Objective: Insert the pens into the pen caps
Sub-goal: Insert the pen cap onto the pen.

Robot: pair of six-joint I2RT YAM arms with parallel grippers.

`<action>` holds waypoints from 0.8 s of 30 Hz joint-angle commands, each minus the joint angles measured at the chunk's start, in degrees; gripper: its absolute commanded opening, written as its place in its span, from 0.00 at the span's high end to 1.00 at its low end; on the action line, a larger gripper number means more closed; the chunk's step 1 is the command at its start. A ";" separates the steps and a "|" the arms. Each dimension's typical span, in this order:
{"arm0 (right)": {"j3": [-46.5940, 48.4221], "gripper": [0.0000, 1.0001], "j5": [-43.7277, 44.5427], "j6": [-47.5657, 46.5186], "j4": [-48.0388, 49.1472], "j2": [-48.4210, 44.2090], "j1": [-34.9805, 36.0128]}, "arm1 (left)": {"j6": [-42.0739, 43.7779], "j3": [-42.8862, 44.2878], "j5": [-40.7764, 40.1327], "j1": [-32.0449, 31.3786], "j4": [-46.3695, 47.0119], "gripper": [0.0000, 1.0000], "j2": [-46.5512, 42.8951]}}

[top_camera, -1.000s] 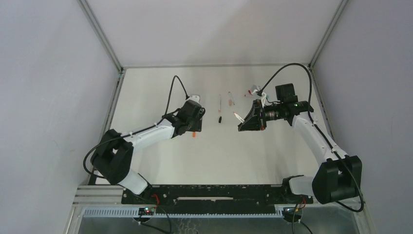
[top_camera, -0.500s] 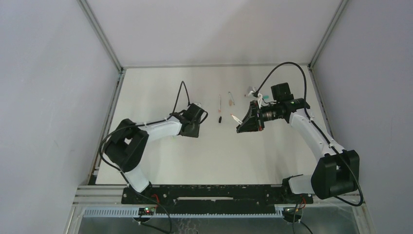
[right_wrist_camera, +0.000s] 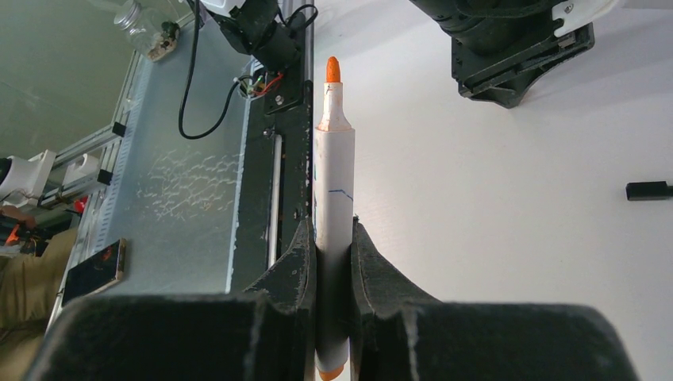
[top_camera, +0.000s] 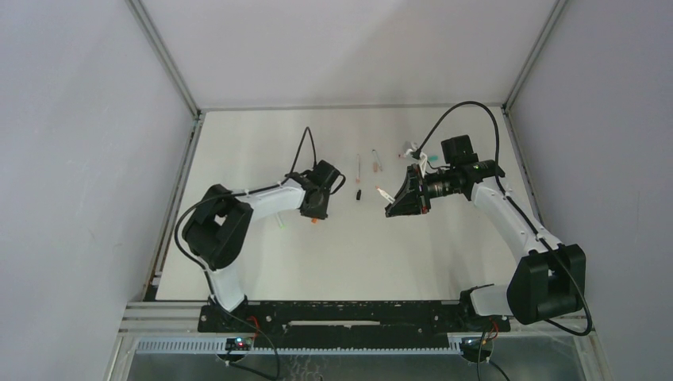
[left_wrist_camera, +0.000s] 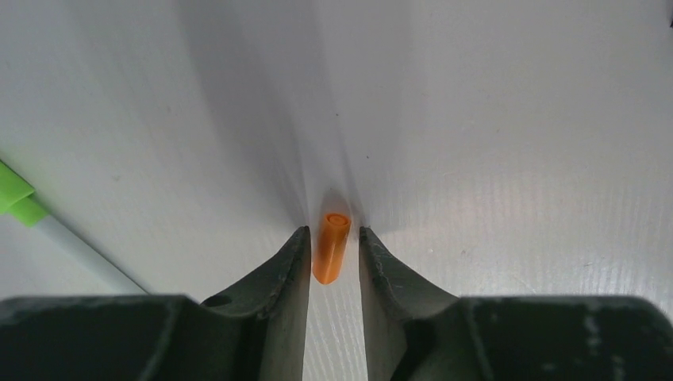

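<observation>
On white table point(top_camera: 413, 254), left gripper point(left_wrist_camera: 332, 234) gapes around orange cap point(left_wrist_camera: 331, 252); right gripper point(right_wrist_camera: 333, 230) clamps orange pen point(right_wrist_camera: 333, 171)

An orange cap point(left_wrist_camera: 332, 248) lies on its side, while an uncapped orange-tipped white pen point(right_wrist_camera: 334, 190) is gripped near its tail.

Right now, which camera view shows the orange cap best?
The left wrist view: the orange cap lies large and sharp between the left claw fingers, one round end visible. The top external view shows only an orange speck. The right wrist view does not show it.
</observation>
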 commanded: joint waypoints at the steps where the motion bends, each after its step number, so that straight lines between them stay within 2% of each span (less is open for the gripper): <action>1: 2.07 1.00 -1.18 -1.27 -0.37 -1.09 0.06 | 2.34 3.36 2.54 0.63 -5.44 0.68 1.64; 8: 2.11 1.00 -1.49 -1.32 -0.44 -1.77 -0.07 | 4.02 6.39 5.20 0.56 -9.59 0.75 4.83; 14: 2.14 1.00 -1.88 -1.36 -0.55 -2.28 -0.54 | 5.59 8.72 5.84 0.56 -12.03 0.91 7.19; 16: 2.07 1.00 -2.03 -1.36 -0.55 -2.48 -0.69 | 5.87 9.10 5.69 0.59 -12.66 0.99 7.32; 20: 2.14 1.00 -2.22 -1.57 -0.73 -2.90 -0.96 | 5.49 8.73 4.40 0.56 -12.65 1.00 4.57; 24: 2.11 1.00 -2.12 -2.33 -1.23 -3.44 -1.45 | 3.60 6.21 3.96 0.56 -9.66 1.00 -3.03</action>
